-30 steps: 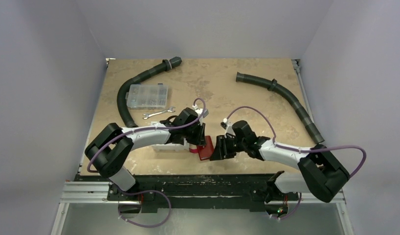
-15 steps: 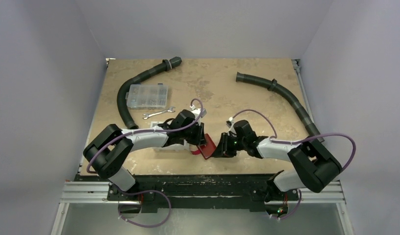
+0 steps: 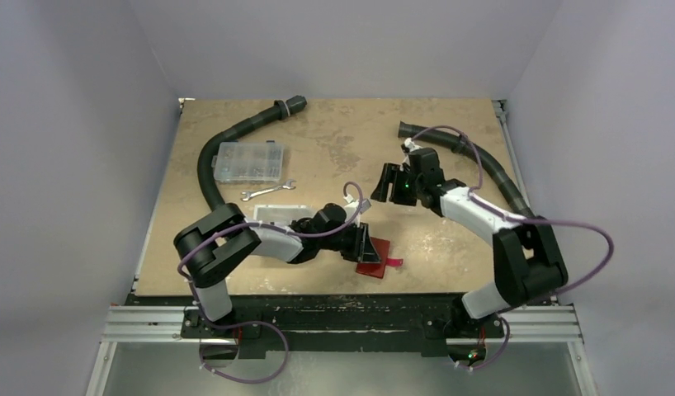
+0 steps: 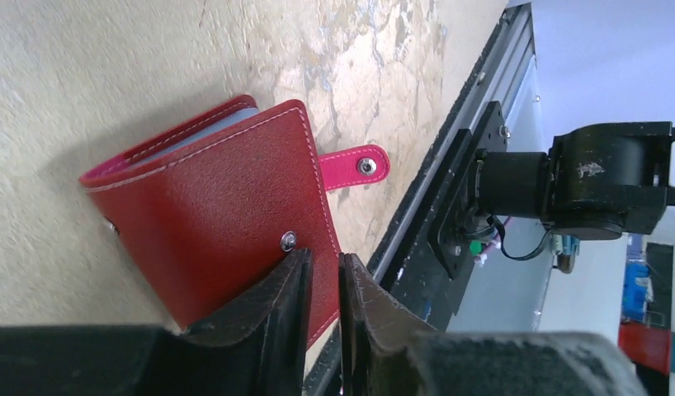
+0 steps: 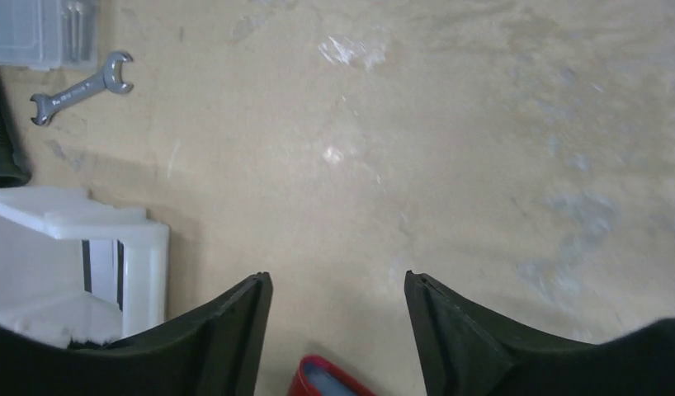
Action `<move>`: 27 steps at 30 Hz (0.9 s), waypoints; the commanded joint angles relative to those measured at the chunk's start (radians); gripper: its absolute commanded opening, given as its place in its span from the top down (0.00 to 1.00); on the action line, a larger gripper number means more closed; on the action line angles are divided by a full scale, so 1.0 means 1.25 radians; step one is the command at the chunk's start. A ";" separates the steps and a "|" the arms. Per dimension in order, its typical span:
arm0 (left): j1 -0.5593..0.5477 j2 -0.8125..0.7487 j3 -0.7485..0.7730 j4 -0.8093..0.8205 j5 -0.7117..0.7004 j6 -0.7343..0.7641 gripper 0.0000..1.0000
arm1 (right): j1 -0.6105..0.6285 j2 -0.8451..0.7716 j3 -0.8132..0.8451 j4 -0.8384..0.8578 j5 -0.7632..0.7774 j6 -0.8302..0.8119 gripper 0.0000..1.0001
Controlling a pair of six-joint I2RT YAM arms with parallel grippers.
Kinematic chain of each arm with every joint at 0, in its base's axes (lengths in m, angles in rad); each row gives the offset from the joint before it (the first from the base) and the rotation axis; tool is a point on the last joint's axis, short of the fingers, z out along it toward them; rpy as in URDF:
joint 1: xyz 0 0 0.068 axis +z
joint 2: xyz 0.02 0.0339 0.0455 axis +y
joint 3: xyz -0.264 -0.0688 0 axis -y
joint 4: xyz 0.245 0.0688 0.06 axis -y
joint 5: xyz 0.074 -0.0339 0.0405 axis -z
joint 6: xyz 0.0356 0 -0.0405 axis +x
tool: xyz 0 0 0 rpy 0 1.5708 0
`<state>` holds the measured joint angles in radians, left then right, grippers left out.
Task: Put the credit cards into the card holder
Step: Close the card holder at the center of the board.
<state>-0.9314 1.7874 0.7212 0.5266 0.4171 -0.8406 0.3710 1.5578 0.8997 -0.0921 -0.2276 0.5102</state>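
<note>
The card holder (image 3: pixel 375 256) lies folded on the mottled tan table (image 3: pixel 342 140) at about 6 o'clock, close to the near edge. It is a small red leather-like rectangle with pale stitching along its rim and a metal stud on the cover. Its pink snap tab (image 4: pixel 355 165) lies loose, pointing to 3 o'clock in the overhead view. A pale blue sliver (image 4: pixel 198 132) shows between the covers; whether that is card or sleeve cannot be told. The left gripper (image 4: pixel 323 264) sits at the holder's 9 o'clock edge. Its black fingers are drawn almost together with only a slit between them, the tips over the cover beside the stud. Whether they pinch any leather cannot be told. The right gripper (image 3: pixel 390 188) hangs at about 12 o'clock from the holder, well apart from it, its wedge-shaped fingers spread wide with nothing between them. A white rectangular bin (image 3: pixel 276 213) stands at the holder's 10 o'clock. Beyond it lie a flat steel wrench (image 3: pixel 266 191) and a clear plastic compartment box (image 3: pixel 250 161). Two ribbed black hoses curve across the table, one at 10 o'clock (image 3: pixel 227 136) and one at 2 o'clock (image 3: pixel 483 161).
</note>
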 commanded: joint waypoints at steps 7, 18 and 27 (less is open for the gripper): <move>0.003 -0.129 0.070 -0.229 -0.005 0.098 0.68 | -0.059 -0.297 -0.174 -0.320 0.012 0.043 0.30; 0.006 0.022 0.131 -0.189 0.034 0.132 0.90 | -0.050 -0.427 -0.302 -0.357 -0.063 0.114 0.59; 0.005 0.091 0.100 -0.106 0.041 0.085 0.96 | -0.047 -0.442 -0.354 -0.312 -0.080 0.110 0.71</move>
<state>-0.9257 1.8687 0.8803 0.3771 0.4988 -0.7319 0.3084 1.0241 0.4747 -0.5327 -0.2893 0.6315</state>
